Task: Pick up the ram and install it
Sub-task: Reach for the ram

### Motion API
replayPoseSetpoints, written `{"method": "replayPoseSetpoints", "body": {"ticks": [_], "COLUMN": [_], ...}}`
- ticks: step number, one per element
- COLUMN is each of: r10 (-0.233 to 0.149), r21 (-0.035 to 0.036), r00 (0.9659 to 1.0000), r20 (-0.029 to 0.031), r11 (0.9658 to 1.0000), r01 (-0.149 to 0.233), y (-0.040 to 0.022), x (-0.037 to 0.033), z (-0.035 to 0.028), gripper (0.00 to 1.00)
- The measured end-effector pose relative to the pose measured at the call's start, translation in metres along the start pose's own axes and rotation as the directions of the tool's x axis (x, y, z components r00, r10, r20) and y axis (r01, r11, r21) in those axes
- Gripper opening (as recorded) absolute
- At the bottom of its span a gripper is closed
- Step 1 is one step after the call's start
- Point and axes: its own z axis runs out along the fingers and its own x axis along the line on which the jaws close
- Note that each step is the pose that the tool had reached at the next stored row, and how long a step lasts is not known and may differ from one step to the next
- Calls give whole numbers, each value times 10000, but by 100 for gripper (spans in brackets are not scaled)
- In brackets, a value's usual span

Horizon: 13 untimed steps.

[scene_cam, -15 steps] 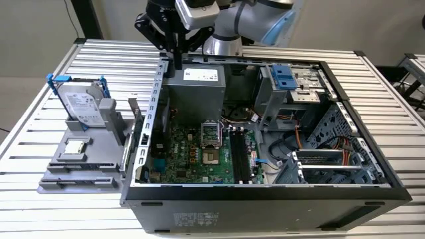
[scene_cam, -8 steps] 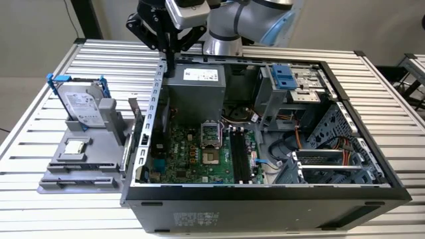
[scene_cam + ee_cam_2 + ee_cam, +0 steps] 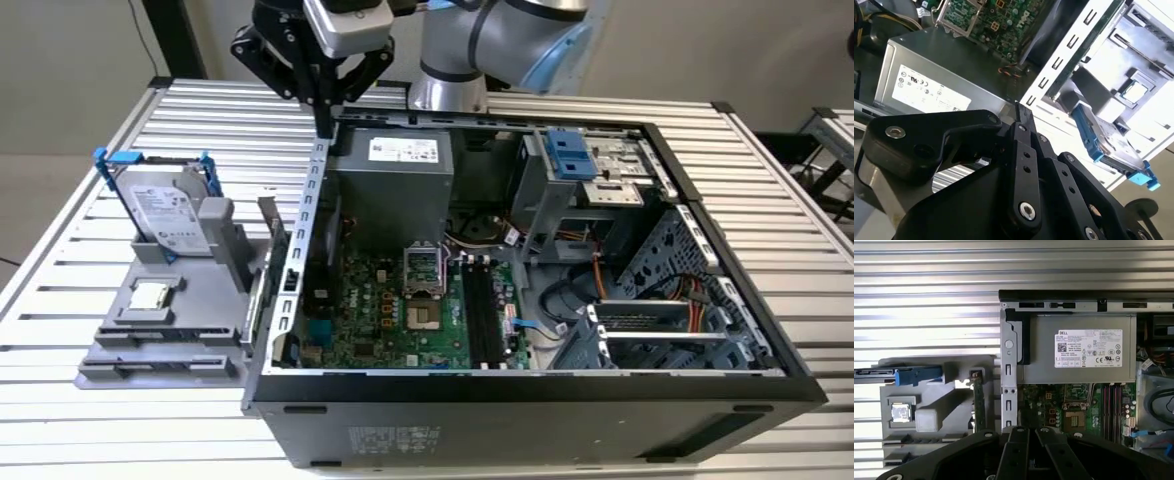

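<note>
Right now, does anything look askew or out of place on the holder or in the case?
Nothing stands out. The ram stands upright in its slot on the gray holder beside the case; the hard drive and processor chip sit squarely in theirs. The end effector hangs above the case's edge, shut and empty.

**Robot lab bench, PC assembly setup**

A lab or workshop is being shown, not a home. An opened desktop computer case [image 3: 534, 400] is being kept on a slatted metal table [image 3: 74, 200]. A robot arm [image 3: 501, 35] is being seen just behind the case. Loose computer parts are being held in a grey fixture [image 3: 147, 350] beside the case.
</note>
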Motion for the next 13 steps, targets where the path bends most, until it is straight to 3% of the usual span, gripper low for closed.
{"method": "replayPoseSetpoints", "body": {"ticks": [13], "r10": [0], "r21": [0], "r00": [10000], "r20": [1], "r11": [10000], "r01": [0], "y": [-12], "x": [347], "z": [-7], "gripper": [0]}}
